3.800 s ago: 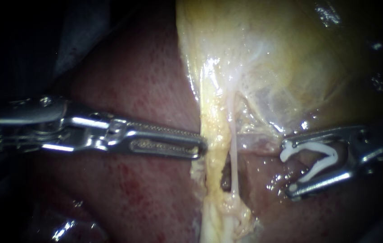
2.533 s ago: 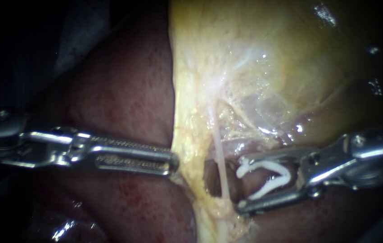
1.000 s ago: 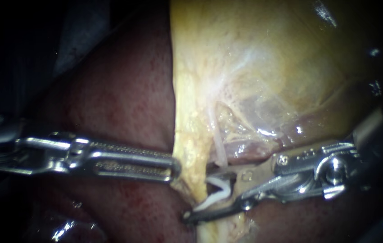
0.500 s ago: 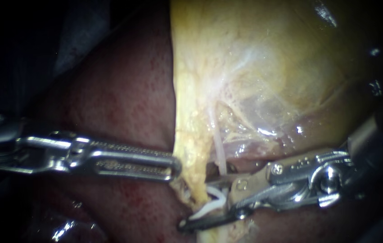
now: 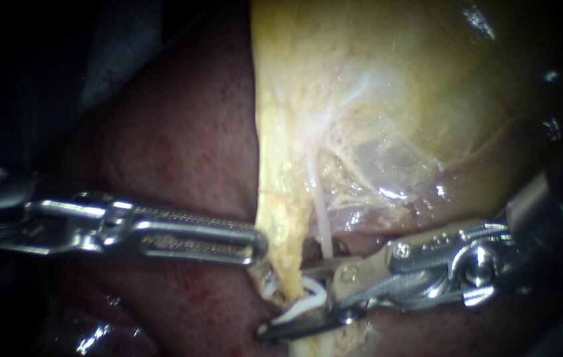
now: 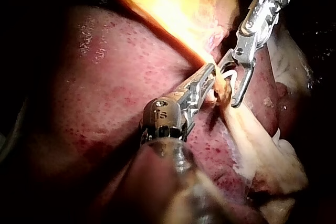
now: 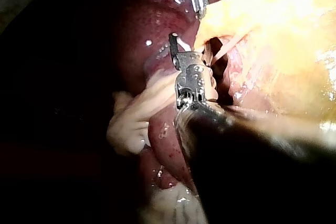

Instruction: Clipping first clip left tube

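Observation:
The left tube (image 5: 288,254) is a thick yellow strand running down from the gallbladder (image 5: 393,86). My left instrument (image 5: 258,248) has its jaws shut on the strand's left edge; the left wrist view shows the same hold at my left instrument (image 6: 207,77). My right instrument (image 5: 284,301) holds a white clip (image 5: 304,301) between its jaws, and they straddle the left tube from the right. The lower jaw reaches past the tube. The clip (image 6: 226,74) wraps the strand. In the right wrist view the clip (image 7: 184,43) shows at the jaw tip.
A thin pale tube (image 5: 321,221) runs just right of the yellow strand, above my right instrument's upper jaw. Dark red liver (image 5: 182,152) lies behind and below both instruments. Pale loose tissue (image 7: 131,119) lies beside my right instrument's shaft.
My right instrument came in from the right with the open clip, passed in front of the thin tube and slid its jaws across the yellow strand. My left instrument drew the strand leftward, then held still.

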`<control>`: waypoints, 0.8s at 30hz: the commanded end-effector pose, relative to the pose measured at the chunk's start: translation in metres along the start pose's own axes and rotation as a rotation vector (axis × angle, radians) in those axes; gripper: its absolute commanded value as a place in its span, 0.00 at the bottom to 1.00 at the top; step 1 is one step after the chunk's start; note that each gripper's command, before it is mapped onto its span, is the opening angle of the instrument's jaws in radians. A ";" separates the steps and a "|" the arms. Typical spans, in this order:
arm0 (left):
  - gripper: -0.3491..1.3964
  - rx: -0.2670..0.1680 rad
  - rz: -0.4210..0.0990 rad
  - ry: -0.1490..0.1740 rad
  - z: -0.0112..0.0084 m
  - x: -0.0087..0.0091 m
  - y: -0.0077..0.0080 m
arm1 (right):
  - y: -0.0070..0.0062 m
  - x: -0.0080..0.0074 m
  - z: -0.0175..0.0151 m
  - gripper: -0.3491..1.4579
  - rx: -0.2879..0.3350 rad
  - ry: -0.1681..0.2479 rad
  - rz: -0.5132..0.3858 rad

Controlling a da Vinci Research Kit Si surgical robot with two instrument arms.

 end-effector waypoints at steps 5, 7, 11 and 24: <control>0.00 0.000 0.000 0.000 0.0000 0.0000 0.0000 | -0.0001 -0.0002 -0.0005 0.20 0.002 0.000 0.011; 0.00 0.000 0.000 0.000 0.0000 0.0000 0.0000 | -0.0001 -0.0004 -0.0007 0.07 0.003 -0.001 0.010; 0.00 0.000 0.000 0.000 0.0001 0.0000 0.0000 | 0.0000 -0.0005 -0.0009 0.00 0.004 -0.001 0.010; 0.00 0.000 0.000 0.000 0.0001 0.0000 0.0000 | 0.0004 -0.0006 -0.0011 0.00 0.004 -0.001 0.010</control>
